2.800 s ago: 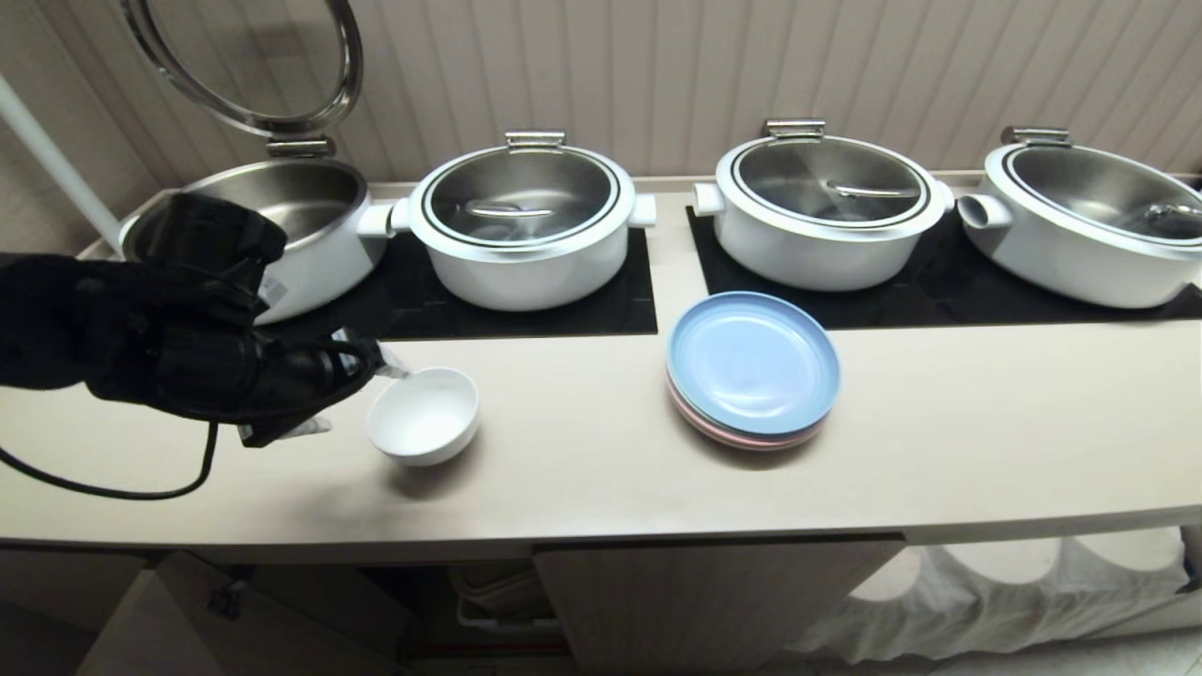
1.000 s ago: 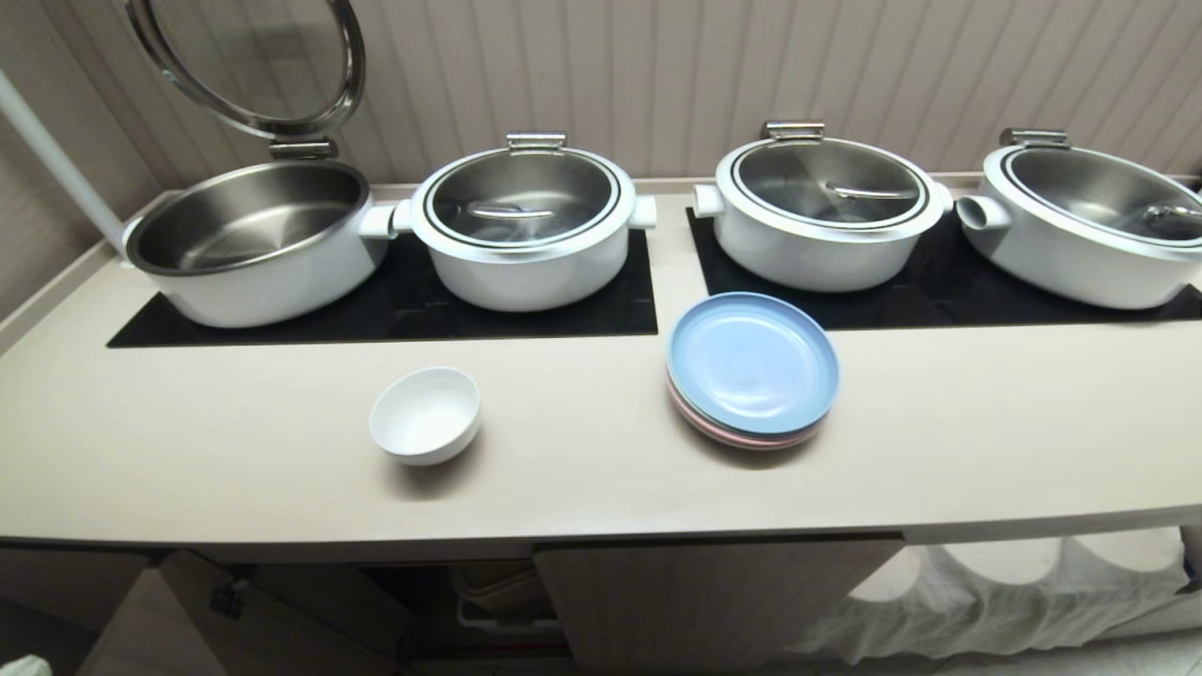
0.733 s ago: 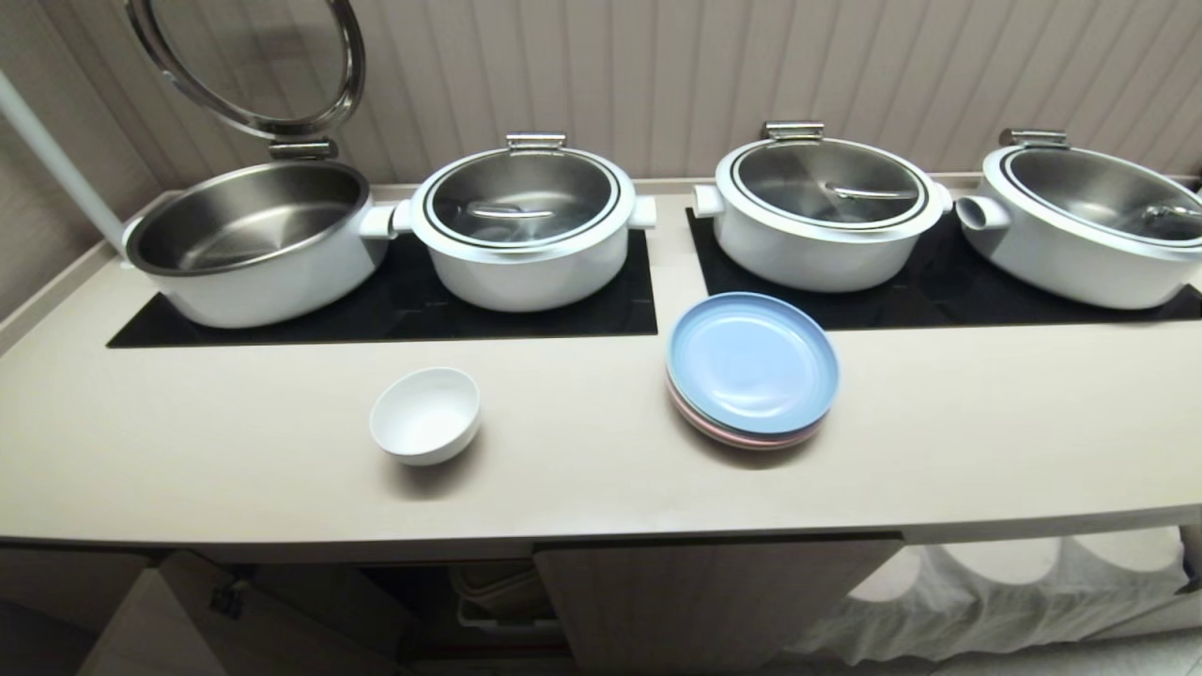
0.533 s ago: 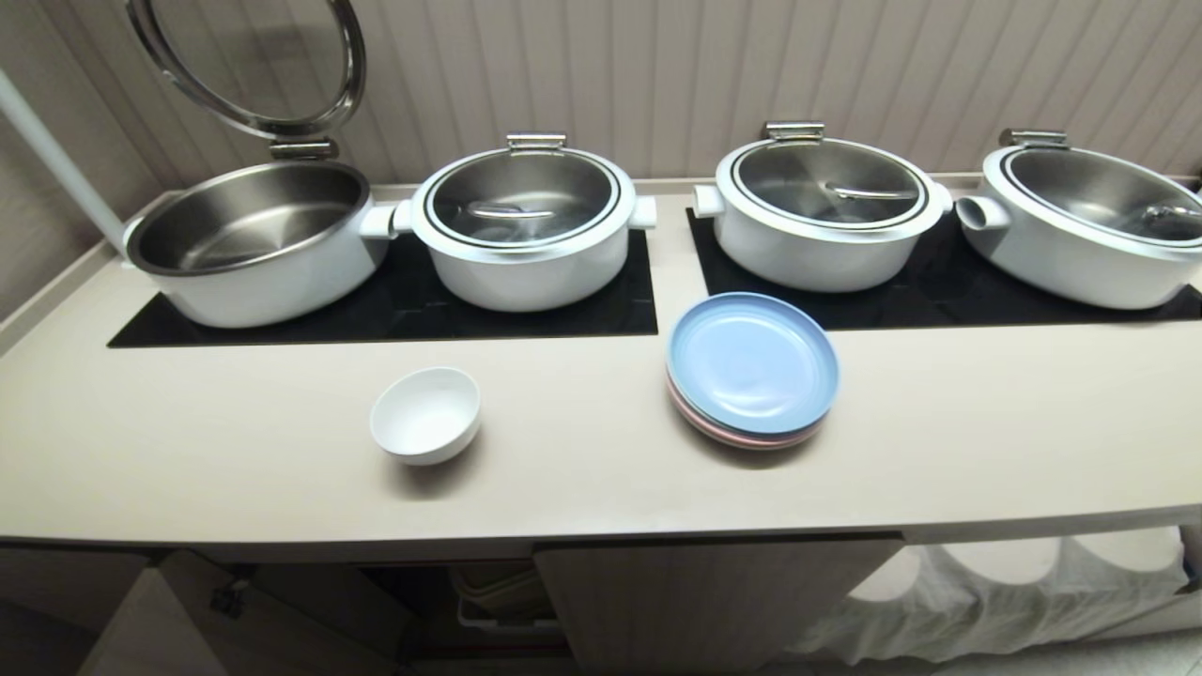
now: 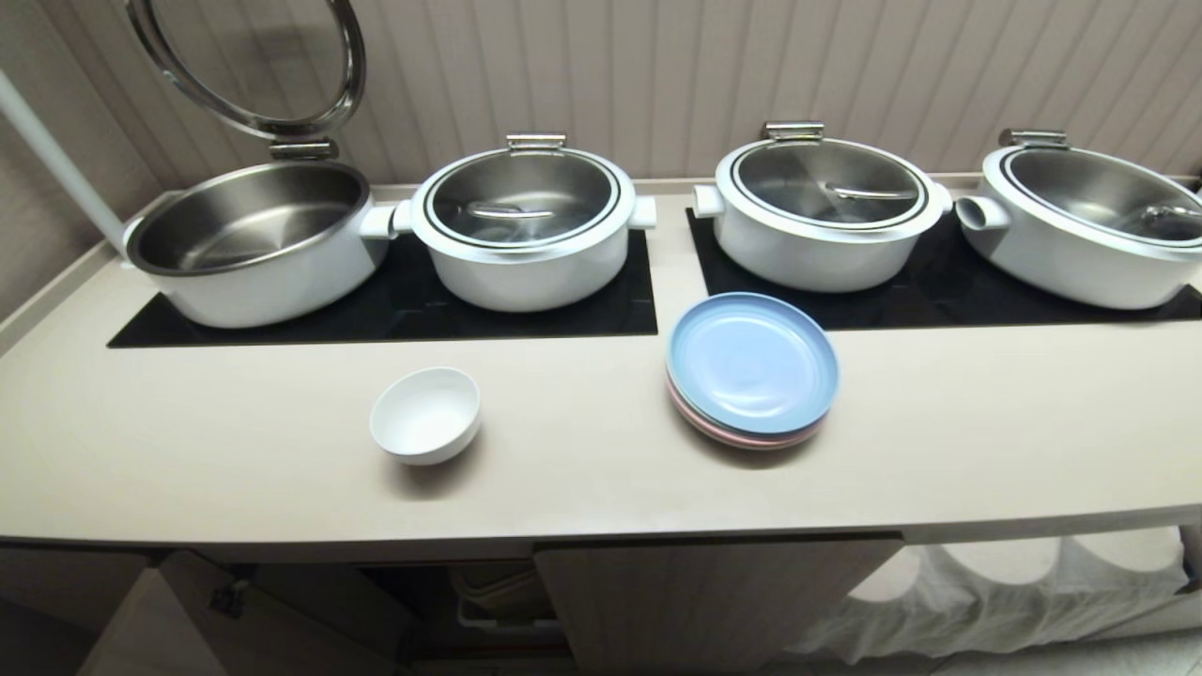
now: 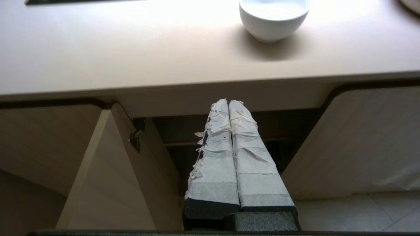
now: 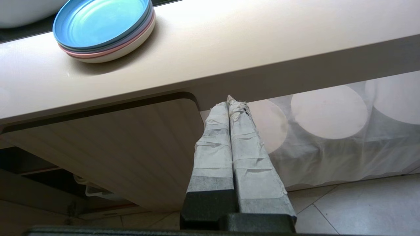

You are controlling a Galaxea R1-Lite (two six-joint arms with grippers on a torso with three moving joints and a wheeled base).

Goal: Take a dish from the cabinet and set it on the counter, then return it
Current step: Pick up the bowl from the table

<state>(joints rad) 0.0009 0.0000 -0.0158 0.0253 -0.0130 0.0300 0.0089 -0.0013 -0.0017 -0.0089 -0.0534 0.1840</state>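
The dish [image 5: 425, 415], a small white bowl, stands upright on the beige counter [image 5: 582, 469] in front of the left hob panel; the left wrist view shows the dish [image 6: 273, 18] near the counter's front edge. Below the counter the cabinet [image 5: 282, 610] stands with its left door swung open [image 6: 111, 170] onto a dark inside. My left gripper [image 6: 228, 102] is shut and empty, held low in front of that opening, below the counter's edge. My right gripper [image 7: 228, 102] is shut and empty too, parked below the counter beside a closed cabinet door [image 7: 124, 147]. Neither arm shows in the head view.
Several white pots stand on black hob panels at the back; the leftmost pot [image 5: 254, 239] has its lid raised. A stack of flat plates [image 5: 751, 368] with a blue one on top sits mid-counter. A white cloth [image 7: 344, 137] hangs under the counter's right part.
The left arm, which was beside the dish on the counter, has left the head view. The dish has stayed in place, and the counter scene is the same over the last second.
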